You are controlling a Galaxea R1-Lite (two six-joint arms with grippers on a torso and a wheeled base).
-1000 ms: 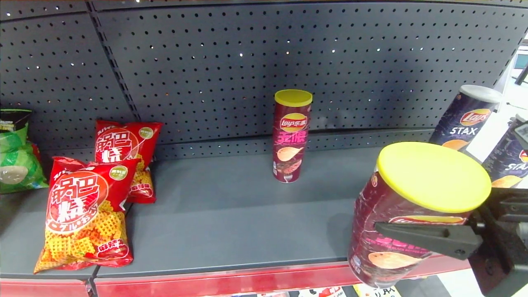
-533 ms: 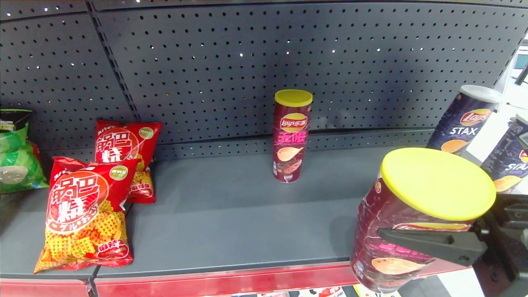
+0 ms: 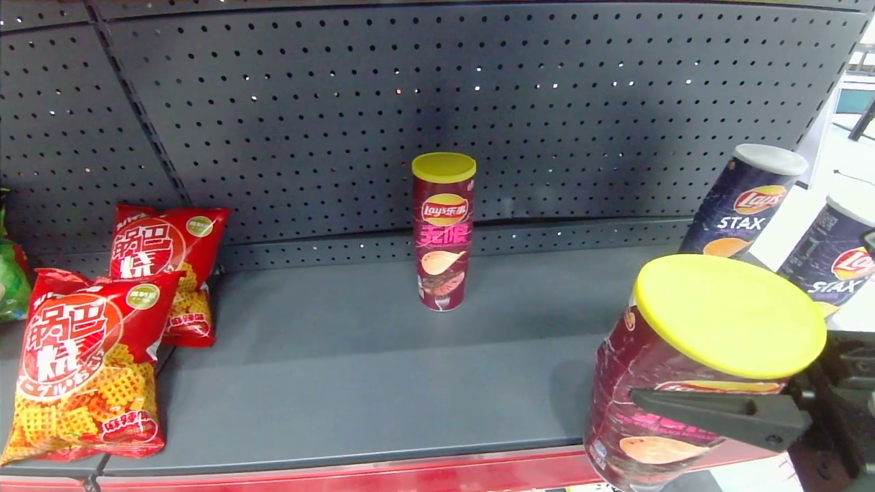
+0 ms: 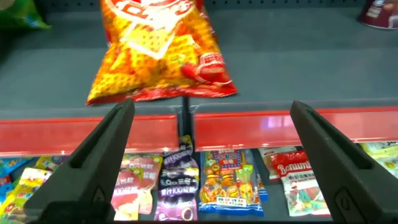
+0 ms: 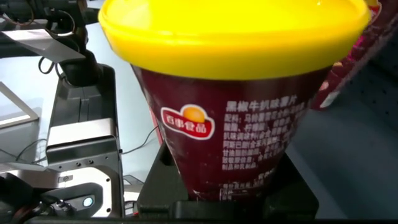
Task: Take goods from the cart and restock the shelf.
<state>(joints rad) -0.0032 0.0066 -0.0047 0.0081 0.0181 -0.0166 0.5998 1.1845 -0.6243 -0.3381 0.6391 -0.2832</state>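
My right gripper (image 3: 724,413) is shut on a maroon chips can (image 3: 656,403) with a yellow lid, held upright at the shelf's front right edge. In the right wrist view the same can (image 5: 230,143) stands between the jaws. A matching maroon can (image 3: 443,232) stands upright on the grey shelf (image 3: 383,376) near the back wall. My left gripper (image 4: 211,162) is open and empty, hanging in front of the shelf's red front lip (image 4: 249,130), below a red snack bag (image 4: 158,53).
Two red snack bags (image 3: 82,369) lie on the shelf's left part, with a green bag (image 3: 8,280) beyond them. Two dark blue cans (image 3: 745,198) stand at the right end. A lower shelf holds several small packets (image 4: 230,183). The perforated back panel (image 3: 437,102) closes the rear.
The head view has shifted, so the shelf items appear further left. The held can has sunk slightly lower in the picture.
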